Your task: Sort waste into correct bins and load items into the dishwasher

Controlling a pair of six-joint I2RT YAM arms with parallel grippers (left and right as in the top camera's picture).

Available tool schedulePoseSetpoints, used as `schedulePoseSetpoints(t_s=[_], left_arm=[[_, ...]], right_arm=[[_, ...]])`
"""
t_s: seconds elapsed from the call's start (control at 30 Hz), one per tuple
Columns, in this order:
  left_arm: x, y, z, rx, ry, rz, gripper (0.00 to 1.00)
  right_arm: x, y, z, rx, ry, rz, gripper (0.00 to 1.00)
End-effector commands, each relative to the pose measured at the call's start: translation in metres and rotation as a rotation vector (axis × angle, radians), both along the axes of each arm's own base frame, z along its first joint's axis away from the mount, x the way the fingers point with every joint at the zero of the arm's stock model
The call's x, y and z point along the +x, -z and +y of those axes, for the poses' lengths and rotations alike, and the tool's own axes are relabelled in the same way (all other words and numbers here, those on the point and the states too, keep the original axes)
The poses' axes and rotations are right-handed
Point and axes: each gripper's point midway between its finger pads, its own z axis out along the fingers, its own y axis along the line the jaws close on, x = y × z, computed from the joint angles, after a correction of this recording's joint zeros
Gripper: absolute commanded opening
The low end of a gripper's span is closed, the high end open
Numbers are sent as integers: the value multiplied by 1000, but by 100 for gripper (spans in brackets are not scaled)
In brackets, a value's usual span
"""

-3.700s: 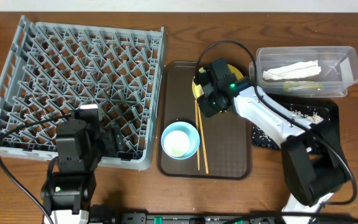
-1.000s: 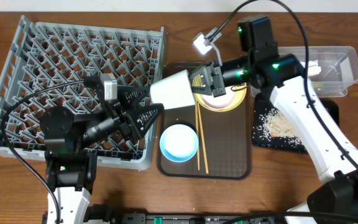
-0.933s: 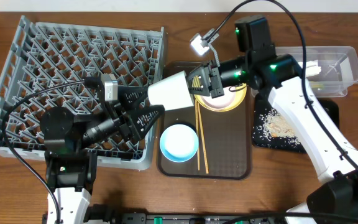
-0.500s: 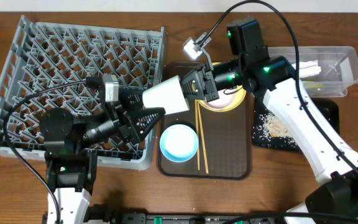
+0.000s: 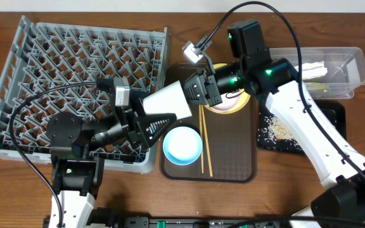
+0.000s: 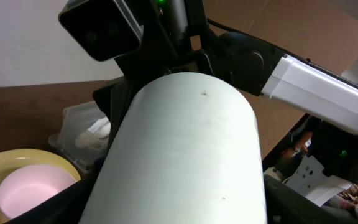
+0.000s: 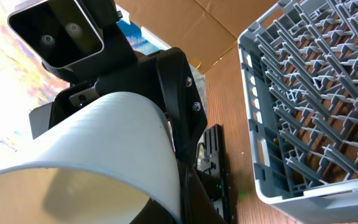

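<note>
My right gripper (image 5: 198, 94) is shut on the rim of the off-white cup (image 5: 170, 100) and holds it sideways in the air over the gap between the grey dish rack (image 5: 75, 63) and the brown tray. My left gripper (image 5: 157, 107) is open, with one finger on each side of the cup's base. The cup fills the left wrist view (image 6: 185, 149) and shows in the right wrist view (image 7: 104, 143). The yellow plate (image 5: 233, 106) with a pale bowl (image 6: 27, 186) on it lies under the right arm. The light blue bowl (image 5: 182, 144) and the chopsticks (image 5: 204, 142) lie on the tray.
The brown tray (image 5: 233, 158) sits between the rack and the bins. The clear tub (image 5: 350, 60) holds the napkin (image 5: 309, 68). The black tray (image 5: 334, 117) holds crumbs (image 5: 277, 130). The rack's corner (image 7: 316, 93) is close to the cup.
The right gripper lifted the cup from the light blue bowl and carried it left. The cup now lies between the left gripper's fingers. Crumbs now lie in the black tray.
</note>
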Motion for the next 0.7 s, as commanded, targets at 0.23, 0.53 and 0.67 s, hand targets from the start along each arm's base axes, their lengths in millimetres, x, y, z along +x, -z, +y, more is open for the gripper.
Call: schedulePoseSetpoints(t_s=[0.23,0.53,0.67], left_arm=[[9,-8,3,-9,-54,-19,71],[10,-3,4,36,-64,-81,60],[17,16,13,97,-104,-78,57]], right_arm=[[-10,-8,1,32,-45,16,6],[9,7,-4,-49,58,7,31],[41,36,-26,-202,233,28,36]])
